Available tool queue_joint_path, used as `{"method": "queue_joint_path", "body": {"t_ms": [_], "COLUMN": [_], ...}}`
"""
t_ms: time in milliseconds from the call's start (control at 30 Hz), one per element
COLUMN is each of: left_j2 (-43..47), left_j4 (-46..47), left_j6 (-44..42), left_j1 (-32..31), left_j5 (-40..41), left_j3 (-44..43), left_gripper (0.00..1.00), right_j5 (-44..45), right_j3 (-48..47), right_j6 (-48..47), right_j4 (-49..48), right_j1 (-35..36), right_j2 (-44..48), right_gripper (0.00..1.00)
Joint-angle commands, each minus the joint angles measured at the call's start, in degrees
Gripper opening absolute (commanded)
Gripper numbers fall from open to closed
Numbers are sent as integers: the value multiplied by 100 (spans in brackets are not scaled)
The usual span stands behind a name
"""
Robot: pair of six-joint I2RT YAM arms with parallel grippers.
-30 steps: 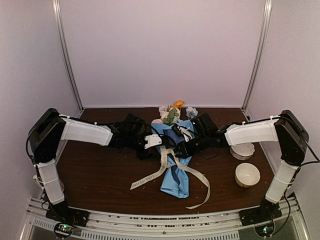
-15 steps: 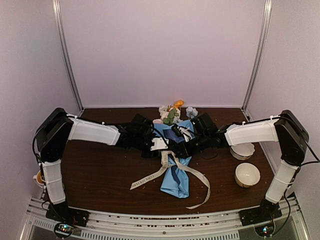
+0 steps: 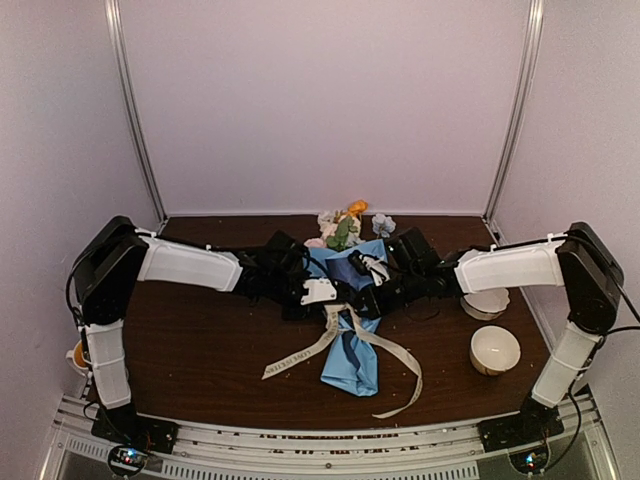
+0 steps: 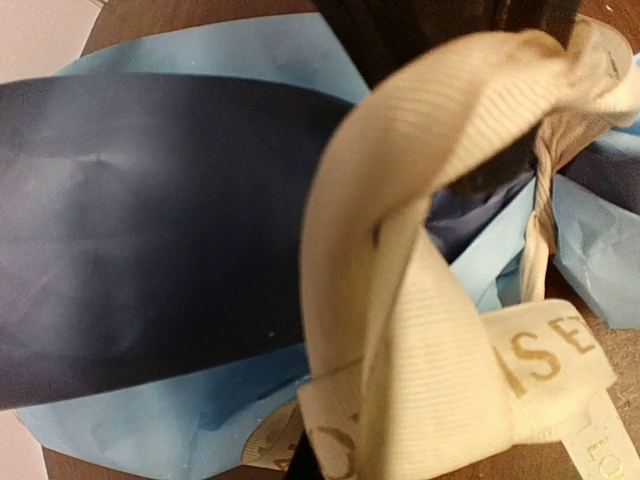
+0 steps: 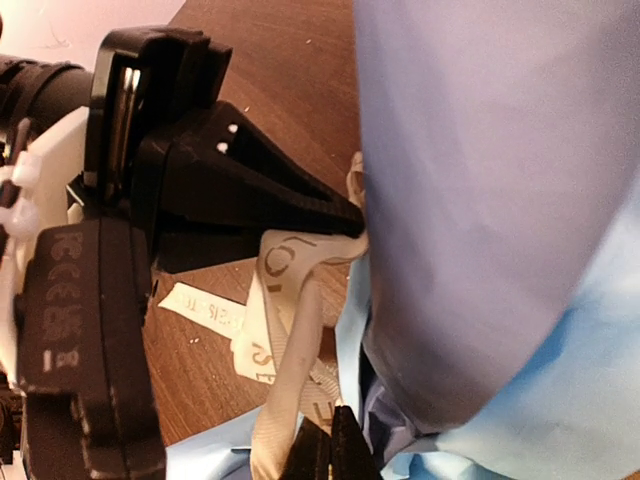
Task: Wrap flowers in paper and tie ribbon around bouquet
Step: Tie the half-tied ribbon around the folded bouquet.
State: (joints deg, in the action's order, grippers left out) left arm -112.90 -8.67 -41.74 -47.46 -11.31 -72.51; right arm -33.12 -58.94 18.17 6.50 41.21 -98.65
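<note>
Top external: left gripper [image 3: 338, 296], open a second ago, now pinches the ribbon [image 3: 300, 357] at nine o'clock of the bouquet [image 3: 352, 360]; right gripper [image 3: 365, 300] clamps the ribbon too.

The bouquet [image 3: 348, 348] is lying on the table [image 3: 200, 340], its creased blue paper [image 3: 352, 374] narrowing toward the near edge, pink, white and orange blooms [image 3: 343, 226] poking out the far end, while the cream lettered ribbon [image 3: 296, 358] is crossing its middle, tails trailing left and right.
</note>
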Motion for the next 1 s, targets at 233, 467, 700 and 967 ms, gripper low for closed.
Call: {"method": "queue_joint_path", "body": {"t_ms": [233, 467, 700, 967], "left_j2": [284, 493, 655, 682], "left_j4": [124, 42, -400, -1178], "left_j6": [636, 1008, 1488, 2063], "left_j1": [26, 20, 24, 21], "left_j5": [193, 362, 426, 451], "left_j3": [386, 601, 822, 915], "left_gripper": [0, 0, 0, 0], "right_j5": [676, 858, 1060, 1114], "right_j3": [193, 395, 786, 1535], "right_j6": [146, 264, 392, 567], "right_j4": [166, 300, 552, 684], "right_j1": [-152, -278, -431, -696], "right_j2": [400, 559, 853, 1268], "right_gripper": [0, 0, 0, 0]}}
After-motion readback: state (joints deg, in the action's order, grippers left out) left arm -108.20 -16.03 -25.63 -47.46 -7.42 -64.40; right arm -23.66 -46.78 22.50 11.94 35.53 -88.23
